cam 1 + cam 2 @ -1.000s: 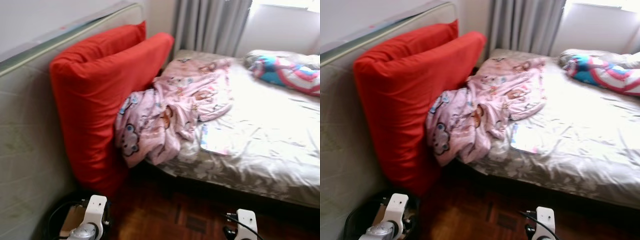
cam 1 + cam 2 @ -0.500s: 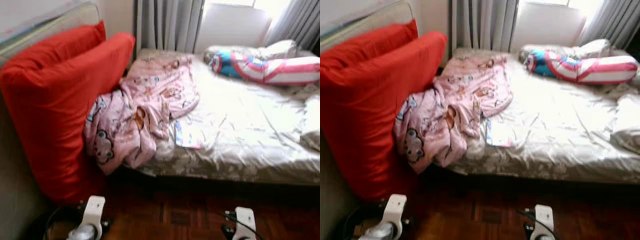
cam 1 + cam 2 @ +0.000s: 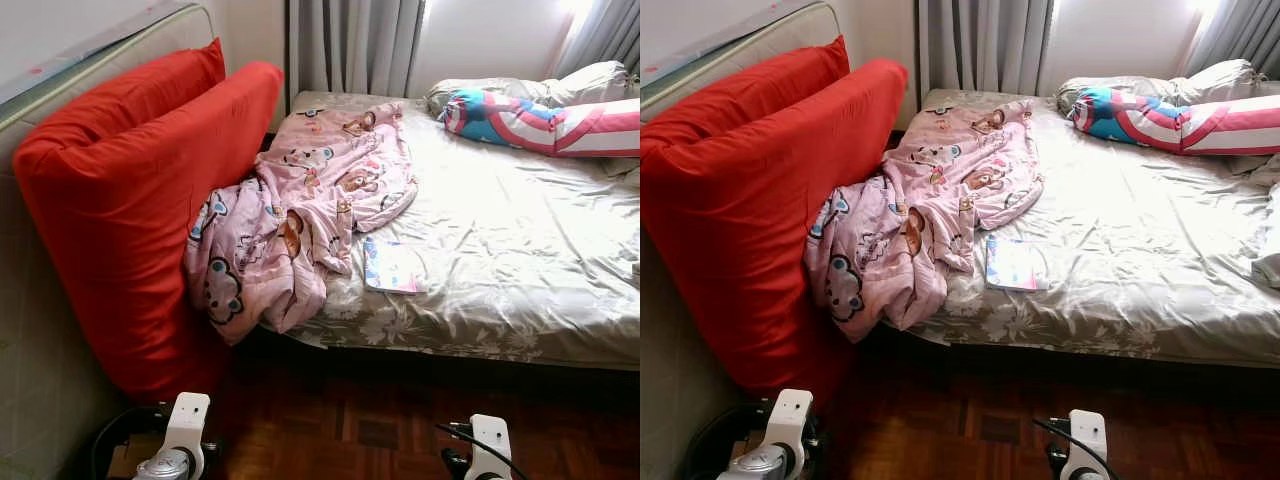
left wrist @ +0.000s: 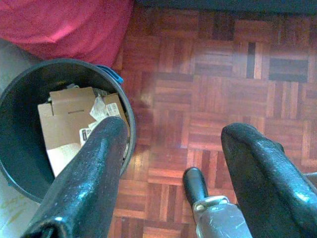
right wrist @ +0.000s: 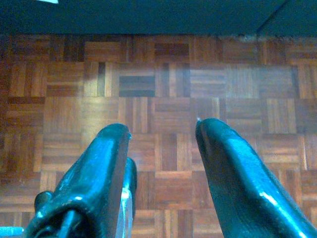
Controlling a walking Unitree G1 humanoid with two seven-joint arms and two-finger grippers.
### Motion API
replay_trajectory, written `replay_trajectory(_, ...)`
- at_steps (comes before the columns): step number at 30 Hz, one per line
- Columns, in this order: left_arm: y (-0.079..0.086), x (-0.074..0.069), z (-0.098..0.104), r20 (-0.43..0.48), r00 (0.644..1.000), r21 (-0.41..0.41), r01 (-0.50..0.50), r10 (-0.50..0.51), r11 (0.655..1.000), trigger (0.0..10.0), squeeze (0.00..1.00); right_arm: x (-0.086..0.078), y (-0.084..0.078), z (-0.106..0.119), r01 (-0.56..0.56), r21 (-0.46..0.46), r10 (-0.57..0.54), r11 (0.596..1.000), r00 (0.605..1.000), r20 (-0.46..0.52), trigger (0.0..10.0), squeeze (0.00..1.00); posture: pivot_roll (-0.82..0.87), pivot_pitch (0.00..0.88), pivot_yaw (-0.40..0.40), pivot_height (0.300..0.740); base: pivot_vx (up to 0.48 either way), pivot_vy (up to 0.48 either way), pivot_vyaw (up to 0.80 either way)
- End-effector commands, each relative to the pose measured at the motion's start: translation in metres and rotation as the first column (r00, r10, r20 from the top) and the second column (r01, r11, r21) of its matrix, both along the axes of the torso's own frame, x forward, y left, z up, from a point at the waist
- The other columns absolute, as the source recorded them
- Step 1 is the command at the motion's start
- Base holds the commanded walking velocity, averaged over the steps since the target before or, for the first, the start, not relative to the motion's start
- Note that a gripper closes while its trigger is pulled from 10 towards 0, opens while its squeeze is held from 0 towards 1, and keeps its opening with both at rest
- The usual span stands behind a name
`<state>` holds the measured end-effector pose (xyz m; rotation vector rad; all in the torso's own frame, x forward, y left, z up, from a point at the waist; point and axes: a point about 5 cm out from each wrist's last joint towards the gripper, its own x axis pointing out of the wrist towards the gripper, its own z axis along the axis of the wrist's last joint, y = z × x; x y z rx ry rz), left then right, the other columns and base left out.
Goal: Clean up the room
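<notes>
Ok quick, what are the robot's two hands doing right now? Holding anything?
Left gripper: open, holding nothing, hanging over the floor beside the bin.
Right gripper: open, holding nothing, above the floor.

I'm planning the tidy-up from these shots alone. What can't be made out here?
- Bed: its right side is cut off by the edge of both eye views.
- Booklet: cover print too small to read.
- Bin: lower contents hidden under cardboard in the left wrist view.
- Left hand and right hand: open and empty; the eye views show only the wrists.
</notes>
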<state>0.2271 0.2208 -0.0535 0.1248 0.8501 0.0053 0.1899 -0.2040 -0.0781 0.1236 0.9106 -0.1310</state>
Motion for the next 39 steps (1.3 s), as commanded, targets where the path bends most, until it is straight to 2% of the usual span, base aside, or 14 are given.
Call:
replay_trajectory(1, -0.0001, -0.003, -0.0022, -0.017, 1.0, -0.007, -0.009, 0.008, 1.0, 10.0, 0.0, 0.0015, -0.001, 0.001, 0.006, 0.001, -0.006, 1.0, 1.0, 0.008, 10.0, 0.0, -0.02, 0.024, -0.042, 0.74, 0.315, 0.0, 0.0)
replay_trajectory(27, -0.001, -0.0025, -0.0021, -0.018, 1.0, -0.017, -0.007, 0.006, 1.0, 10.0, 0.0, 0.0023, -0.0016, 0.0015, -0.011, -0.004, 0.011, 1.0, 1.0, 0.007, 10.0, 0.0, -0.02, 0.026, -0.047, 0.74, 0.319, 0.0, 0.0)
replay_trajectory(39, -0.001, -0.0025, -0.0021, -0.017, 1.0, -0.018, -0.007, 0.007, 1.0, 10.0, 0.0, 0.0022, -0.0013, 0.0013, -0.013, 0.001, 0.013, 1.0, 1.0, 0.004, 10.0, 0.0, -0.02, 0.027, -0.047, 0.74, 0.32, 0.0, -0.76)
